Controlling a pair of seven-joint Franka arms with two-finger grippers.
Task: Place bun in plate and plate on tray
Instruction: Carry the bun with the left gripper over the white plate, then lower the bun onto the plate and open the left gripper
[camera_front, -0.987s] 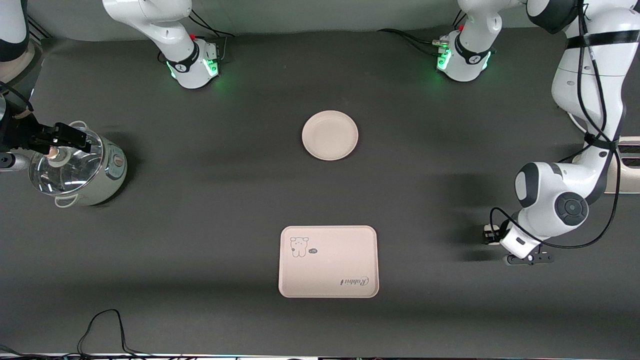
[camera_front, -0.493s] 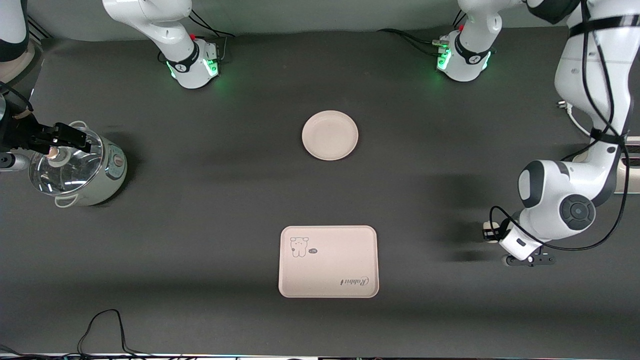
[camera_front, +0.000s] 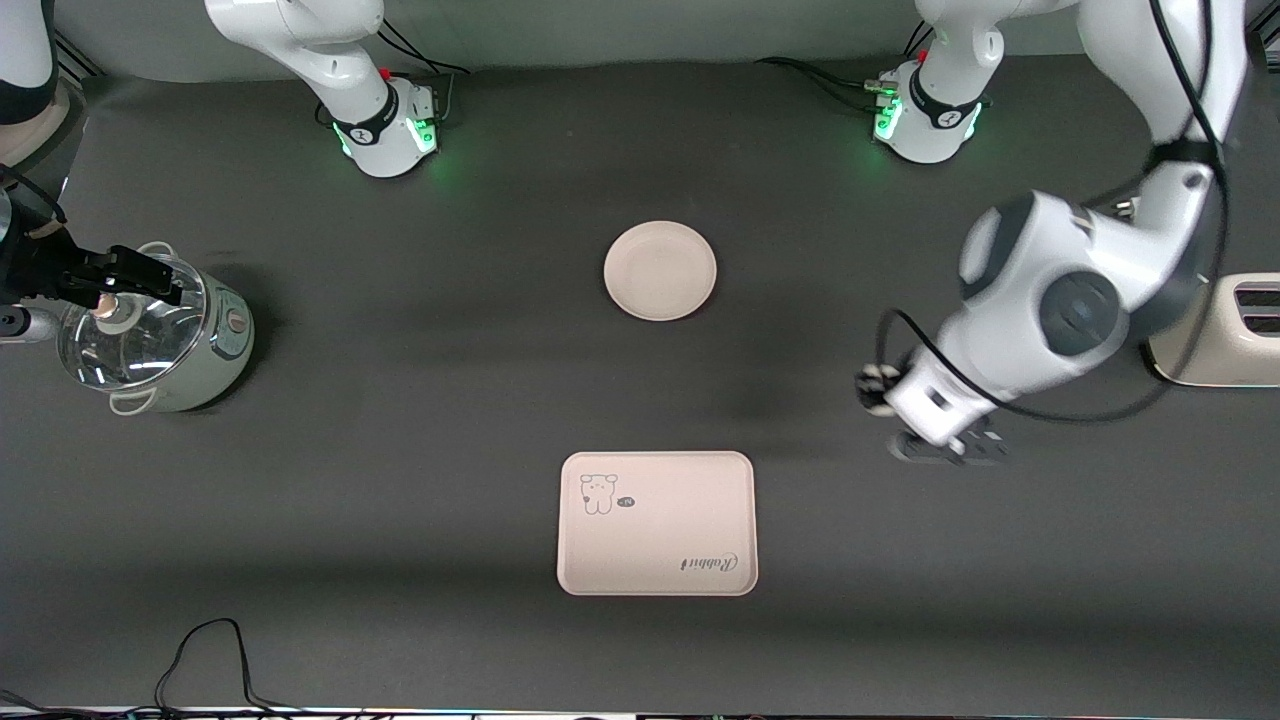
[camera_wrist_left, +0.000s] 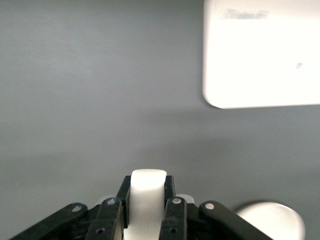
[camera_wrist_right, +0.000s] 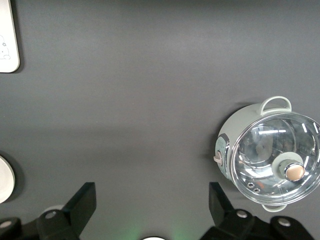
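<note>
The bun (camera_wrist_left: 148, 192) is held in the left tool (camera_wrist_left: 148, 210); the plate (camera_front: 660, 270) lies near the middle of the table. The right tool (camera_wrist_right: 150, 210) is spread wide, waiting.

Bun (camera_wrist_left: 148, 192) (off-white) in left end effector (camera_wrist_left: 148, 200)

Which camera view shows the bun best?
The left wrist view: the bun sits clamped in the left gripper. In the front view the arm hides it; the right wrist view does not show it.
</note>
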